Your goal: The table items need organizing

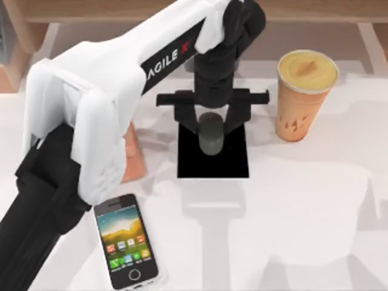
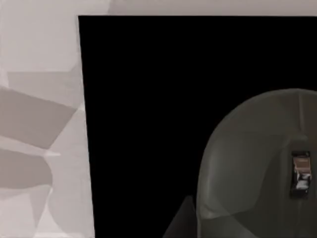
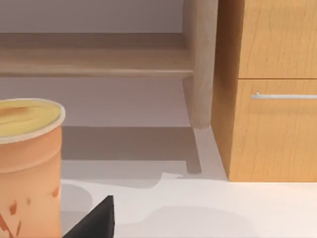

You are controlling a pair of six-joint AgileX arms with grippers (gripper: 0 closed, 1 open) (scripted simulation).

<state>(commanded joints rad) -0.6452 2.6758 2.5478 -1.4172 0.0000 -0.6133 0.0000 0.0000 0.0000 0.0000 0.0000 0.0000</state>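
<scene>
Top view, left pincer [image 1: 211,124]: over the black pad [image 1: 233,163] mid-tabletop, fingers straddling the mouse [image 1: 211,134], one either side; they look closed onto its flanks, though actual contact is hard to confirm.
Top view, mouse: sits on the upper half of the pad, long axis running away from the camera.
Top view, cup [image 1: 303,94]: upright, right of the pad, well apart from the pincer; full of yellow drink, no lid.
Top view, phone [image 1: 126,241]: flat, screen up, near the lower left, just below the pink stand [image 1: 132,157], which the arm partly covers.
Left wrist view, mouse [image 2: 257,168]: smooth rounded dark shell resting on the pad [image 2: 148,99], pale tabletop [image 2: 39,124] beside it.
Right wrist view, right arm: parked beside the cup [image 3: 27,168]; can't tell pincer state.
Handling, mouse: judged light, rigid, slick shell; grip the narrow flanks low, not the domed top.
Handling, cup: judged spill risk; hold mid-wall, keep vertical.
Handling, phone: judged thin, stiff; pinch the long edges.
</scene>
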